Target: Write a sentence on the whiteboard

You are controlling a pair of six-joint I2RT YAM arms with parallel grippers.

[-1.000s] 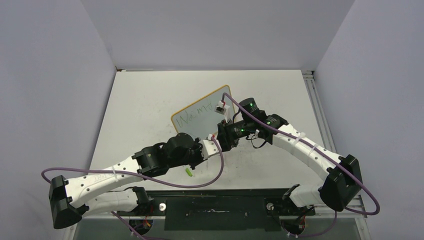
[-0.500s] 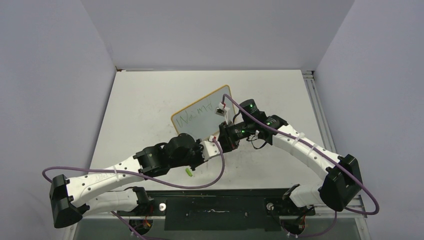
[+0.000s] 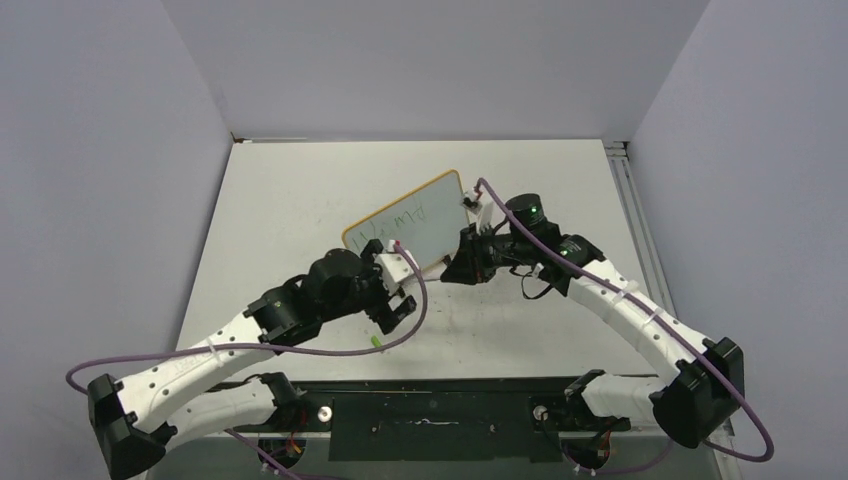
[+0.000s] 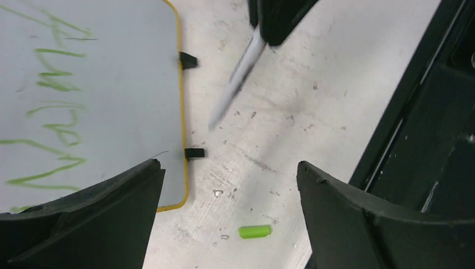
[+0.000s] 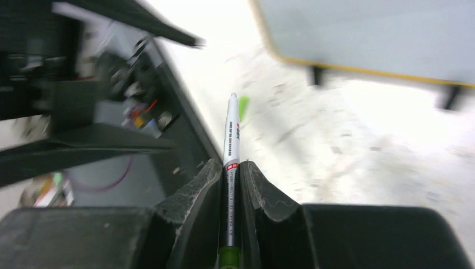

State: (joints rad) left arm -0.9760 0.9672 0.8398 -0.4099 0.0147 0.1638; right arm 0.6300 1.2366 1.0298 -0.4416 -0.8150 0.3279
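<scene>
The whiteboard [image 3: 425, 215] with its yellow frame stands tilted at the table's middle, green handwriting, the sentence [image 3: 392, 226], across it. In the left wrist view the whiteboard [image 4: 112, 84] fills the left, with the green sentence [image 4: 53, 106] on it. My left gripper [image 4: 229, 168] is open and holds nothing, hanging over the table by the board's near corner; from above the left gripper [image 3: 396, 308] shows below the board. My right gripper [image 5: 231, 165] is shut on a white marker [image 5: 231, 140], its end pointing toward the left gripper. The right gripper [image 3: 468, 264] sits just right of the board.
A small green marker cap [image 4: 255, 231] lies loose on the table near the front edge, also seen as the cap [image 3: 376, 341] from above. The black rail [image 3: 430, 410] runs along the table's near edge. Purple cables loop off both arms.
My left gripper has opened and drawn back to the left. The right gripper, shut on the marker, has pulled away to the right; the two no longer meet.
</scene>
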